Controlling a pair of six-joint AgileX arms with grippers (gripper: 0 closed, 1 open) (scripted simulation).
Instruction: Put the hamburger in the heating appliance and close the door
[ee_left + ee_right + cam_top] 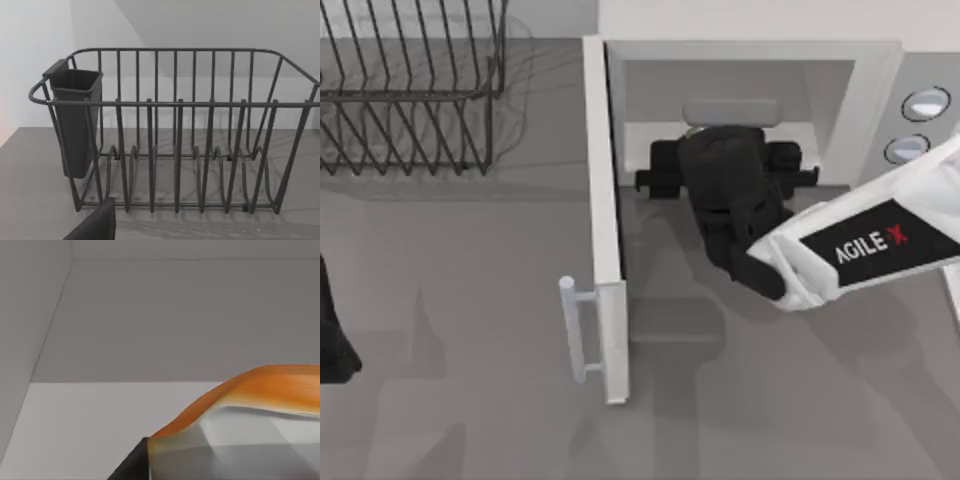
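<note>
The white microwave stands at the back right with its door swung wide open toward the front; the bar handle faces left. My right gripper reaches into the pale cavity, its fingertips hidden under the black wrist. In the right wrist view the orange-tan hamburger with pale patches sits just above the cavity floor, one dark finger pressed against its edge, so the gripper is shut on it. My left gripper is parked at the table's left edge, open.
A black wire rack stands at the back left, left of the open door; in the left wrist view the rack holds a dark cup. Two round knobs sit on the microwave's grey side panel.
</note>
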